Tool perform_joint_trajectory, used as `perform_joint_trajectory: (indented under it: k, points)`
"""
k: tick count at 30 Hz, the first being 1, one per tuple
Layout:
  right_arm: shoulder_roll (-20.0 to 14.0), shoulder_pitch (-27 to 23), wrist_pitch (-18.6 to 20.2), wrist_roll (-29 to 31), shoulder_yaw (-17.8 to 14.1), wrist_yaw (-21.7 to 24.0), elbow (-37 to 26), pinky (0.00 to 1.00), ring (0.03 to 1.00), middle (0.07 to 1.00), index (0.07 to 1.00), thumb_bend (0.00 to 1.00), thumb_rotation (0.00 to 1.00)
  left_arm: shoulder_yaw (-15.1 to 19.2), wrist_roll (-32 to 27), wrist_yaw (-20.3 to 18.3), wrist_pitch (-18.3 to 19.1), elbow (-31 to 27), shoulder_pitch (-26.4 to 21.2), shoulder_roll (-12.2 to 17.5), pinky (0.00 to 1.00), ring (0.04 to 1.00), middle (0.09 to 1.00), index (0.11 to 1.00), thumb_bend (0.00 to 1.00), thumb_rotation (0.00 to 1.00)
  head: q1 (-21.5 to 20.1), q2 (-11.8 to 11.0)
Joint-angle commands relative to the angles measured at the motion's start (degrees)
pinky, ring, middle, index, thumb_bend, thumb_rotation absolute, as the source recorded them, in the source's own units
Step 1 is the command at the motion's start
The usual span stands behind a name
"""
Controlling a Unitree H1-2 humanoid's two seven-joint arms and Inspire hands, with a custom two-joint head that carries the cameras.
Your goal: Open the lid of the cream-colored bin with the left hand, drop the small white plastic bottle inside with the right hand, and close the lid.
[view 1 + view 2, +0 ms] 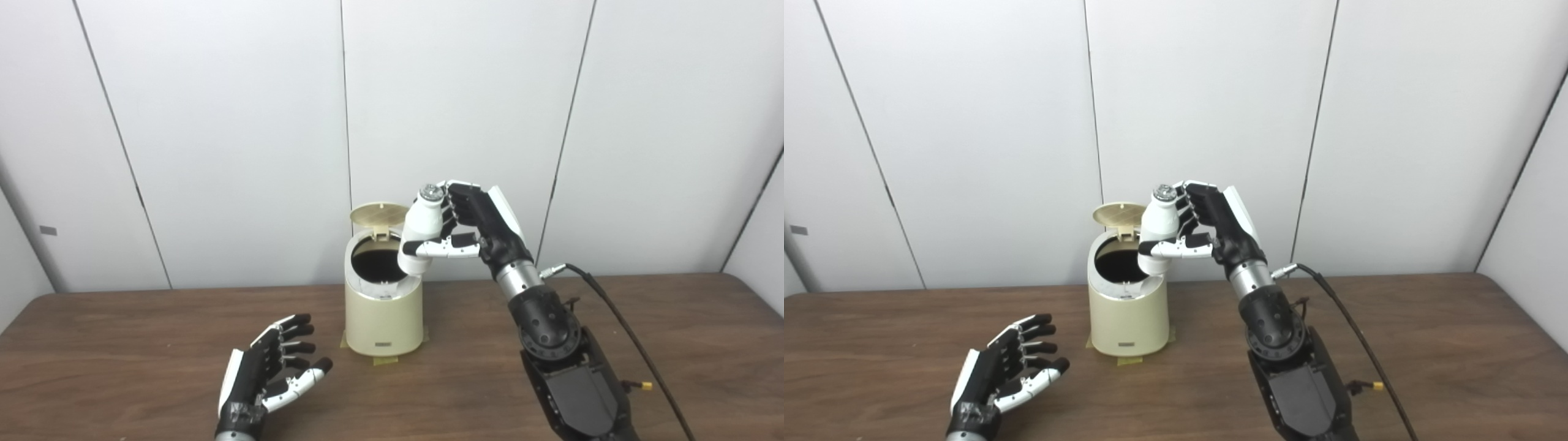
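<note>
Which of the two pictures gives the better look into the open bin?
The left eye view: the bin sits nearer the picture's middle, and more of its dark opening shows beside the bottle in the right robot hand. The right eye view shows the same bin, with the bottle covering a little more of the rim.

A lab-like test space: bare white wall panels (245,122) behind a plain wooden table (674,343)

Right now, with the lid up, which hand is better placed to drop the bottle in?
The right hand: it is shut on the small white plastic bottle, held by the cream-colored bin's open mouth. The left hand is open, low over the table, away from the bin.
</note>
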Motion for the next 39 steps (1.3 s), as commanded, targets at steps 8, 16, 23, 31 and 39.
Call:
perform_joint_trajectory:
  k: [8, 16, 23, 31, 39]
  points:
    - [1.88, -3.98, -1.34, -0.12, 0.36, -0.74, 0.47, 0.31, 0.385, 0.470, 0.536, 0.51, 0.00, -0.54, 0.82, 0.92, -1.76, -1.54, -2.32, -0.44, 0.56, 0.654, 0.746, 0.784, 0.68, 0.07, 0.55, 0.39]
    - [2.41, -4.46, -1.79, -0.81, 1.25, -1.04, 2.41, 0.32, 0.397, 0.474, 0.531, 0.52, 0.00, -0.71, 0.97, 1.19, -1.57, -1.58, -2.42, -0.86, 0.56, 0.655, 0.747, 0.791, 0.68, 0.07, 1.08, 0.68]
    - [2.66, -5.23, -2.42, -1.70, 1.85, -1.67, 4.71, 0.34, 0.402, 0.484, 0.522, 0.52, 0.00, -0.64, 1.44, 1.24, -1.32, -1.84, -2.46, -1.14, 0.57, 0.664, 0.753, 0.792, 0.68, 0.09, 1.44, 0.94]
    - [3.58, -7.47, -5.52, -1.56, 1.66, -3.69, 10.47, 0.32, 0.386, 0.480, 0.533, 0.51, 0.00, -0.51, 0.89, 0.98, -1.58, -1.78, -2.34, -1.40, 0.57, 0.664, 0.756, 0.787, 0.68, 0.08, 1.95, 1.16]
    - [4.39, -9.89, -7.78, 0.13, 0.92, -4.44, 15.08, 0.30, 0.380, 0.478, 0.542, 0.51, 0.00, -0.58, 1.29, 1.16, -0.63, -2.73, -1.93, -1.80, 0.56, 0.664, 0.757, 0.789, 0.68, 0.08, 2.37, 1.42]
